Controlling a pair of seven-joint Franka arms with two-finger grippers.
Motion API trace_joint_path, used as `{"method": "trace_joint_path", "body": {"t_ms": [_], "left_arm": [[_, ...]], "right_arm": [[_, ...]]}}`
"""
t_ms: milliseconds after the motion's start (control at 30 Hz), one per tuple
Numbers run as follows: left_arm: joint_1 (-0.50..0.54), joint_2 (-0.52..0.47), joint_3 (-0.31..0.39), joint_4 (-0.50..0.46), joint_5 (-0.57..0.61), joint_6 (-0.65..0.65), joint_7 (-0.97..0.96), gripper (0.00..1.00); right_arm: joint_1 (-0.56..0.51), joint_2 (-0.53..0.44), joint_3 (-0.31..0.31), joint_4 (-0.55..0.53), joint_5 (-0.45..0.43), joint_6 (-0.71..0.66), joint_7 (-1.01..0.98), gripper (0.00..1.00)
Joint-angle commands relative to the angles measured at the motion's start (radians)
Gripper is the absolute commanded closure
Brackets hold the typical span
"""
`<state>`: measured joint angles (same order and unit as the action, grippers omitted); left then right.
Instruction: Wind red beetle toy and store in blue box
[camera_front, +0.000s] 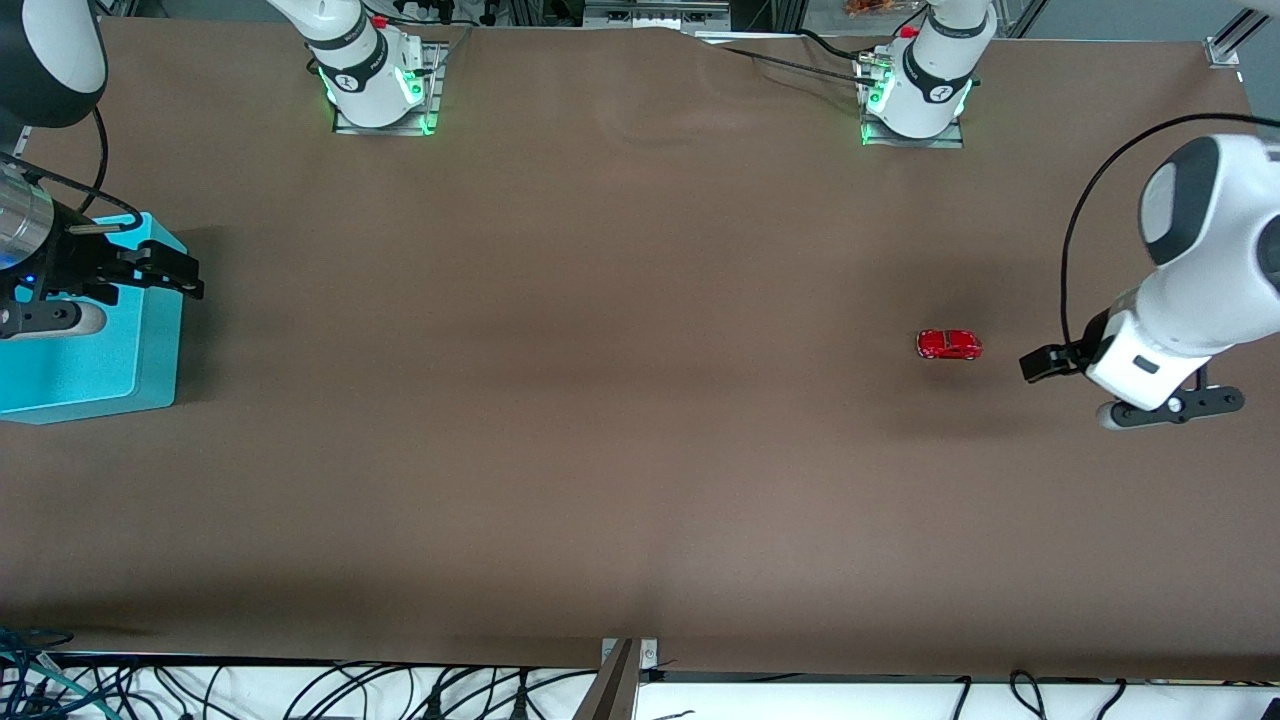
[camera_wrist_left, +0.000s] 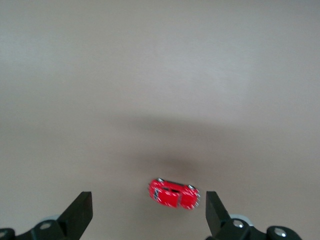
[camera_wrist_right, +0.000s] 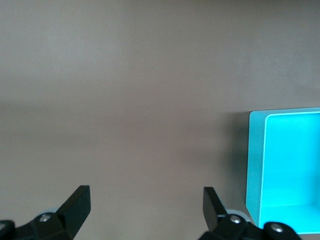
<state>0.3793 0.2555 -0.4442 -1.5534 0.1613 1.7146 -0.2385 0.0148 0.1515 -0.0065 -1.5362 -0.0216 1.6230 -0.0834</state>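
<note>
Both tools wide open and empty; beetle loose on the worktop, box at the right arm's end.

Red beetle (camera_front: 949, 344) sits on its wheels on the brown worktop (camera_front: 600, 400), toward the left arm's end, well apart from the box. Left tool (camera_front: 1040, 362) hovers just beside the beetle, on the side of the left arm's end edge; in its wrist view the fingers (camera_wrist_left: 80, 212) stand wide apart, the beetle (camera_wrist_left: 174, 193) between them, untouched. Blue box (camera_front: 90, 350) stands at the right arm's end edge. Right tool (camera_front: 165, 270) hangs over the box's rim, fingers (camera_wrist_right: 77, 202) spread, nothing held; box corner (camera_wrist_right: 257, 160) beside them.
</note>
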Motion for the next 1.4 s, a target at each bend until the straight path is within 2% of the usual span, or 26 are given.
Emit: {"method": "trace_joint_path", "body": {"t_ms": [0,200,334,434,567,701,868,1168,1368], "left_arm": [[0.006,-0.059,0.010,-0.001,-0.083,-0.035,0.064,0.00],[-0.007,-0.104,0.045,-0.004,-0.166,-0.069,0.071,0.00],[-0.013,-0.113,0.050,-0.004,-0.177,-0.136,0.139,0.00],[-0.025,-0.140,0.094,-0.013,-0.192,-0.155,0.183,0.00],[-0.048,-0.174,0.171,-0.024,-0.269,-0.173,0.218,0.00],[-0.060,-0.194,0.208,-0.042,-0.298,-0.184,0.237,0.00],[-0.057,-0.222,0.213,-0.086,-0.299,-0.181,0.242,0.00],[-0.045,-0.217,0.213,-0.093,-0.301,-0.184,0.219,0.00],[-0.028,-0.148,0.213,-0.097,-0.296,-0.196,-0.009,0.00]], "right_arm": [[-0.001,0.014,-0.001,0.027,0.006,-0.009,-0.010,0.00],[-0.001,0.014,-0.001,0.027,0.006,-0.009,-0.010,0.00],[-0.001,0.014,-0.001,0.027,0.006,-0.009,-0.010,0.00],[-0.001,0.014,-0.001,0.027,0.005,-0.009,-0.012,0.00],[-0.001,0.014,-0.001,0.027,0.005,-0.009,-0.013,0.00],[-0.001,0.014,-0.001,0.027,0.005,-0.009,-0.013,0.00],[-0.001,0.014,-0.001,0.027,0.006,-0.009,-0.013,0.00],[-0.003,0.014,-0.001,0.027,0.005,-0.009,-0.015,0.00],[0.001,0.014,0.000,0.028,0.006,-0.008,-0.015,0.00]]}}
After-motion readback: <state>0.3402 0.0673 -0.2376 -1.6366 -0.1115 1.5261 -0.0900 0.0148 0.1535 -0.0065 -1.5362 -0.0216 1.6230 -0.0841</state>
